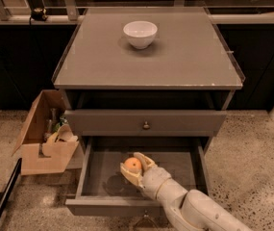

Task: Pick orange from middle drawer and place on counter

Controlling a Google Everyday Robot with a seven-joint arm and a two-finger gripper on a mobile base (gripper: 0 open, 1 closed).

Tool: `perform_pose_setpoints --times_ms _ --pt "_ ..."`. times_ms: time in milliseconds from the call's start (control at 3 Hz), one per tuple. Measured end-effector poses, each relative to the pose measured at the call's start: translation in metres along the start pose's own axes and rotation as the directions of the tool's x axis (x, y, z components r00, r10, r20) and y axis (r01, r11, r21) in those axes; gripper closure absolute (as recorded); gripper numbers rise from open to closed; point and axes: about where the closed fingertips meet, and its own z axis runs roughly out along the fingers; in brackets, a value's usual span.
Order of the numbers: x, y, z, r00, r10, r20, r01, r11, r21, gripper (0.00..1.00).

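The orange [132,165] is small and round. It sits between the pale fingers [146,160] of my gripper [135,168], just above the floor of the pulled-out middle drawer [94,164]. The gripper is shut on the orange and my white arm reaches in from the lower right. The counter [184,57] is the flat grey-brown cabinet top above, with a white bowl [140,33] at its back middle.
The closed drawer front with a round knob [146,125] overhangs the open drawer. A cardboard box [45,138] with items stands on the speckled floor to the left. A dark rail [2,201] lies at the lower left.
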Motion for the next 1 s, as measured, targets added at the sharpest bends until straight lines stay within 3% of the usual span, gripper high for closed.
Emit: perform_pose_setpoints --times_ms 333,667,1000 --pt "-0.046 0.032 -0.015 0.998 -0.045 0.04 0.048 0.9965 -0.069 1.0" --pt "-0.101 0.071 -0.04 0.988 -0.141 0.065 0.15 0.975 -0.164 1.0" --pt "-0.145 0.078 -0.046 0.982 -0.179 0.055 0.187 0.951 -0.246 1.0"
